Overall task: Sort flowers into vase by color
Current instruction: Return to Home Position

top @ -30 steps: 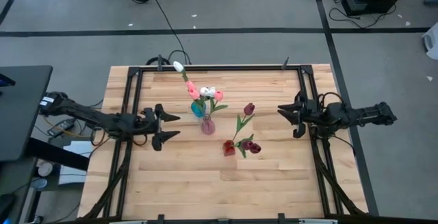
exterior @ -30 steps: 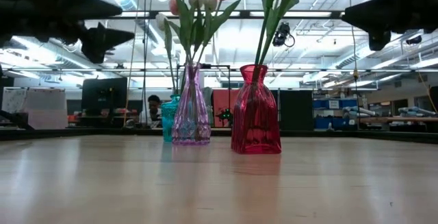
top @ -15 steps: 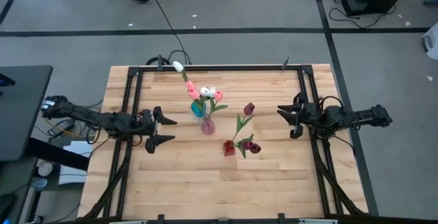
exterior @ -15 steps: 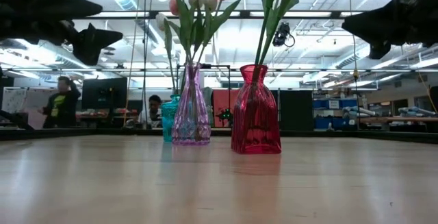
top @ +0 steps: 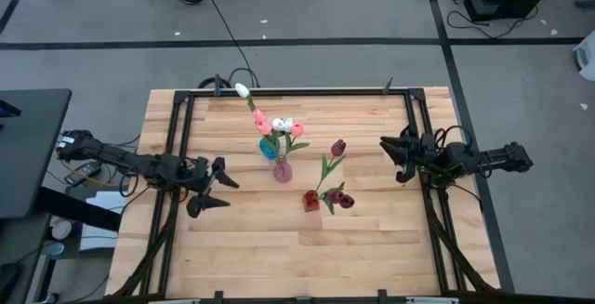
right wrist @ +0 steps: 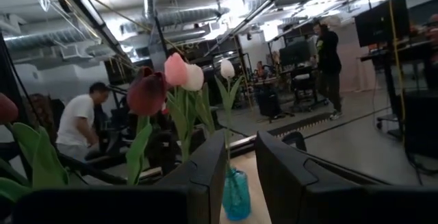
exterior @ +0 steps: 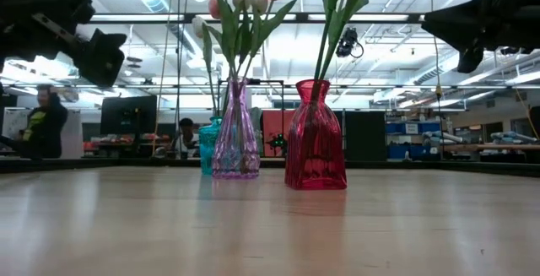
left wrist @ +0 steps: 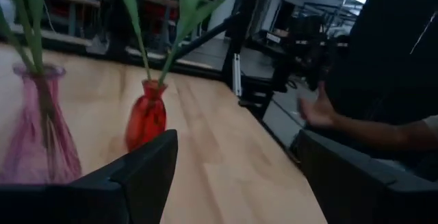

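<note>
Three vases stand mid-table: a pink glass vase (top: 282,170) (exterior: 235,137), a teal vase (top: 269,146) (exterior: 207,147) just behind it, and a red vase (top: 310,201) (exterior: 315,137). Pink and white tulips (top: 279,125) stick stem-down into the pink and teal vases. Dark maroon tulips (top: 340,198) stand in the red vase. My left gripper (top: 221,191) hovers open left of the vases, above the table. My right gripper (top: 392,159) hovers open to their right, also raised. In the left wrist view the red vase (left wrist: 146,118) and pink vase (left wrist: 37,128) lie ahead of the open left gripper (left wrist: 233,176).
A black metal frame (top: 297,91) runs along the table's far edge and down both sides under the arms. Bare wood (top: 297,257) lies near the front edge. A person's hand and forearm (left wrist: 318,111) show beyond the table's side; other people stand far off in the room.
My left gripper has drawn back from the vases toward the table's left and near edges and turned its fingers slightly toward the near side, staying open. The vases and flowers have not moved. A person has walked across the room behind the table.
</note>
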Available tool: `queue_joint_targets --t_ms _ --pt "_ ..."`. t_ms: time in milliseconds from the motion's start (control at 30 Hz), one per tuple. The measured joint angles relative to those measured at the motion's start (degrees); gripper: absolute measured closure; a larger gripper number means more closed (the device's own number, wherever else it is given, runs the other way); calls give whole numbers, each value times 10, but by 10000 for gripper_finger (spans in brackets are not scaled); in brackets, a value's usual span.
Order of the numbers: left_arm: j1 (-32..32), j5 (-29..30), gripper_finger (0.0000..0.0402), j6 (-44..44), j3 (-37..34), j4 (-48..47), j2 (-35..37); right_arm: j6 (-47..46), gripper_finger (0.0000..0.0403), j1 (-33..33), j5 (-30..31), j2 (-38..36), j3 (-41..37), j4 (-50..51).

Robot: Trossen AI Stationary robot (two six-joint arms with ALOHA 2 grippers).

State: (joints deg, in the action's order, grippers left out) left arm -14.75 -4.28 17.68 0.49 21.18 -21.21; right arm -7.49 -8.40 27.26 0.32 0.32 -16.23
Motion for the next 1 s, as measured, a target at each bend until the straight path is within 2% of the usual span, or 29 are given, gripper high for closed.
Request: queue_joint_targets --t_ms 133,267,433,867,1000 --pt "0 0 94 -55 0 0 -3 -3 309 0 -1 0 0 0" --pt "0 -33 94 -50 0 -3 -12 -3 309 0 -1 0 0 0" --pt "0 -33 94 -61 0 31 -17 -3 309 0 -1 0 0 0" --pt "0 -33 94 -67 0 33 -16 -3 309 0 -1 0 0 0" --pt "1 -36 94 -47 0 32 5 -3 309 0 -1 0 0 0"
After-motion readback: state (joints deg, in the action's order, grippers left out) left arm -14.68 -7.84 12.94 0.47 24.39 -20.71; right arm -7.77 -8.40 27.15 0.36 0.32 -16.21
